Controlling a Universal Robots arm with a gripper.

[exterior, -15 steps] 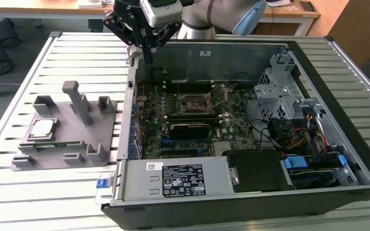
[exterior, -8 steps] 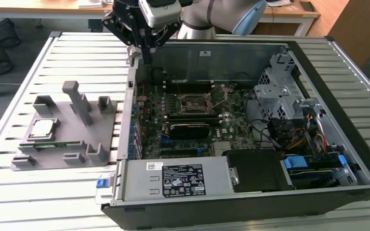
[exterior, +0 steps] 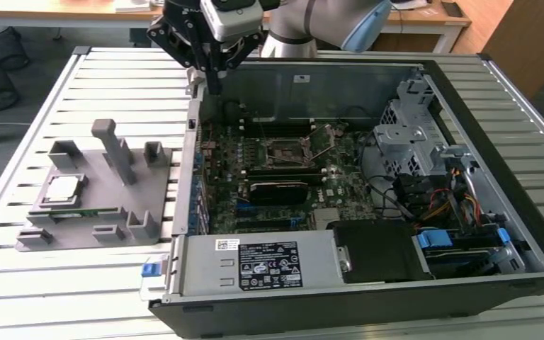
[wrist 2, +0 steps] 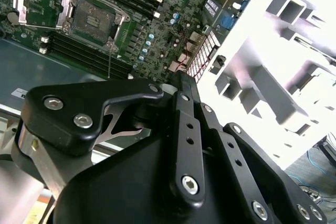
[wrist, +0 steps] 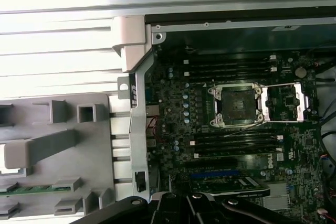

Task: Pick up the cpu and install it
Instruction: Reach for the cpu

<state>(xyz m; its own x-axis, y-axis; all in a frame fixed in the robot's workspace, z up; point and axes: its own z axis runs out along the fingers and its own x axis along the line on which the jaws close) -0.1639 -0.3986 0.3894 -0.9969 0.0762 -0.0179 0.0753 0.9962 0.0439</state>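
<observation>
Nearest in the exterior view, the open computer case (exterior: 367,312) lies on its side on the slatted metal table (exterior: 26,297), with its power supply (exterior: 263,265) along the near wall. On the exterior view's left, just beside the case, stands the grey fixture (exterior: 102,205). The cpu (exterior: 64,188) lies flat in a square pocket on the fixture's left part, silver top up, well apart from the gripper. The green memory stick (exterior: 78,212) sits in a slot just nearer than it. Farther in, the motherboard (exterior: 253,170) covers the case floor. Near its middle the dark socket (exterior: 286,150) stands bare with its metal frame swung open, as both wrist views also show. Farthest, the gripper (exterior: 213,85) hangs over the case's far left corner, pointing down. Its fingers are pressed together with nothing between them, clear of the board.
</observation>
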